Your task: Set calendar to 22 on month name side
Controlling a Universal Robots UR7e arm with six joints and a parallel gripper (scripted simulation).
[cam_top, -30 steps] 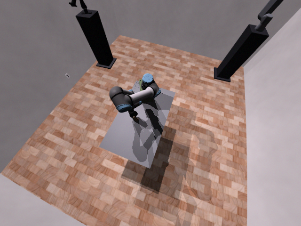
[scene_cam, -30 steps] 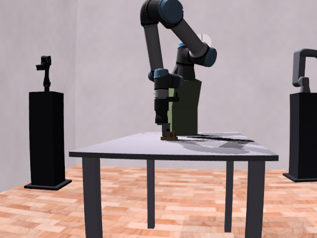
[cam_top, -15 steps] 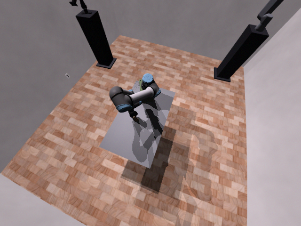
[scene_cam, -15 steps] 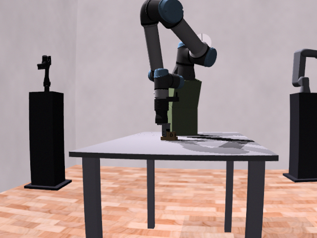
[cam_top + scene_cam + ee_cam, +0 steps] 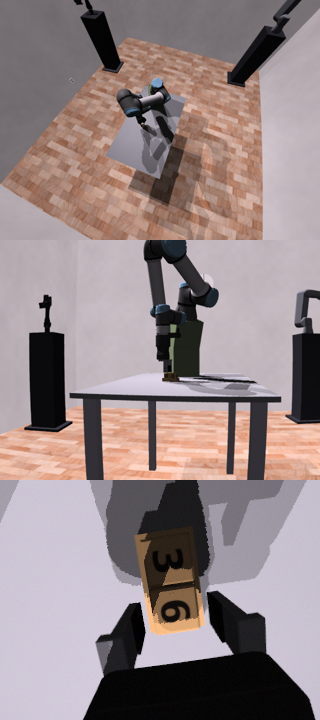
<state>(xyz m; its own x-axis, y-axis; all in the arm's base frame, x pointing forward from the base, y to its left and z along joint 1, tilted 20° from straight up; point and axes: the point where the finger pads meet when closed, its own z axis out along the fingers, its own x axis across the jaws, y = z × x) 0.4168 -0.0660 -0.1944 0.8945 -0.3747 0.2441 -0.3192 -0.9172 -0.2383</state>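
Observation:
The wooden calendar (image 5: 144, 126) (image 5: 170, 376) stands on the grey table (image 5: 126, 147) (image 5: 124, 387), near the arm's base. Its two cubes sit side by side in the tray (image 5: 170, 380). In the wrist view the far cube (image 5: 167, 560) shows a 3 on top, and the near cube (image 5: 176, 611) shows a 6 or 9. In the exterior view the side faces read 8 and 0. My gripper (image 5: 175, 612) (image 5: 167, 368) (image 5: 142, 124) is open. It points straight down, with one finger on each side of the near cube and a gap at both sides. The month's name does not show.
The arm's green pedestal (image 5: 187, 351) stands just behind the calendar. Black pillars with small robot arms on top stand off the table to the left and right. The table's front edge (image 5: 175, 397) is well away from the calendar.

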